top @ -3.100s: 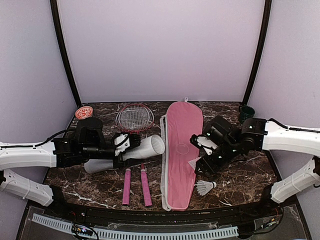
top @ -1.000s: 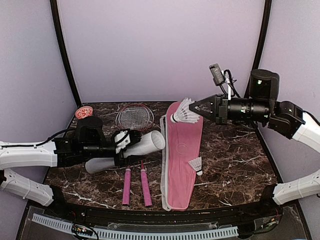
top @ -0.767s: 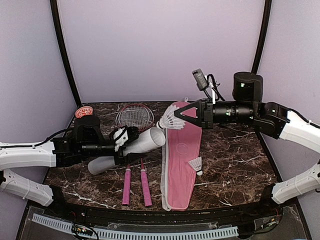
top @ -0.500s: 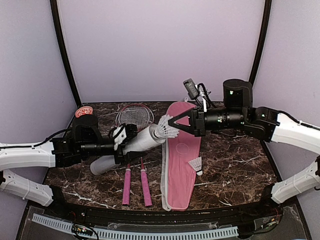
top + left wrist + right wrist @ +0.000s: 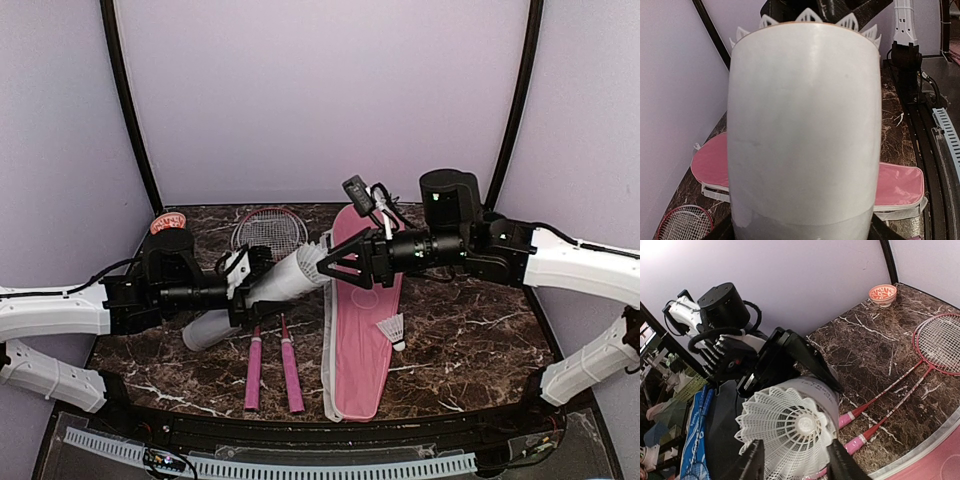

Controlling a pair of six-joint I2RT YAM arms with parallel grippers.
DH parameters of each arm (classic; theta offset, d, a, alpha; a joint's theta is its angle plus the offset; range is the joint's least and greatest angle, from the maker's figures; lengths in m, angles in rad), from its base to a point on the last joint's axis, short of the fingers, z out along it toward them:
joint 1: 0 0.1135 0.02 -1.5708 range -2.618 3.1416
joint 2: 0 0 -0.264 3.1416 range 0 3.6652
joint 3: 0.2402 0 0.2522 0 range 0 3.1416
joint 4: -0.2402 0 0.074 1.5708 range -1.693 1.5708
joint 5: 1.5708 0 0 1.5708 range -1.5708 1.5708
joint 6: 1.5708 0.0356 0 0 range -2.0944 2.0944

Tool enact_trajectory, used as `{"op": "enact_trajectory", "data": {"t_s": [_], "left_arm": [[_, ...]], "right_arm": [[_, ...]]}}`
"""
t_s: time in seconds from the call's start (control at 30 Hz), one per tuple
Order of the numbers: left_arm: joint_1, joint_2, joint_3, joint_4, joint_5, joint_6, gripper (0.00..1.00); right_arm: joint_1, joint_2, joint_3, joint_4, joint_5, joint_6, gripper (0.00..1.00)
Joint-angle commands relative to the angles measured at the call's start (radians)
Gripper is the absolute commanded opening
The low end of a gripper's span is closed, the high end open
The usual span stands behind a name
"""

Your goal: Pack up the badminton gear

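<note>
Top external view: one long white cardboard tube (image 5: 290, 283) is gripped by the left fingers (image 5: 238, 272) and held tilted above the dark marble tabletop (image 5: 470, 330). Two white mesh-skirted shuttlecocks are counted. One shuttlecock (image 5: 790, 432) is seated in the tube's mouth between the parted right fingers (image 5: 754, 462). The other shuttlecock (image 5: 393, 329) lies on the single pink racket-shaped cover (image 5: 360, 345), whose lettering cannot be read. Two thin red-framed rackets (image 5: 270, 235) lie under the tube.
</note>
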Motion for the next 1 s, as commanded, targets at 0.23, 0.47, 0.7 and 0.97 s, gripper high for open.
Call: {"op": "enact_trajectory", "data": {"t_s": [0.23,0.47,0.7,0.97], "left_arm": [[-0.001,-0.007,-0.004,-0.038,0.093,-0.020,0.37],[-0.001,0.008,0.012,-0.067,0.122,-0.004,0.36],[-0.002,0.023,0.017,-0.082,0.129,-0.002,0.36],[-0.002,0.028,0.019,-0.073,0.128,-0.002,0.36]], "right_arm": [[0.007,0.034,0.127,-0.275,0.109,-0.107,0.72],[0.007,0.122,0.177,-0.340,0.080,-0.135,0.74],[0.018,0.245,0.291,-0.409,0.060,-0.159,0.77],[0.037,0.352,0.356,-0.451,0.097,-0.172,0.79]]}}
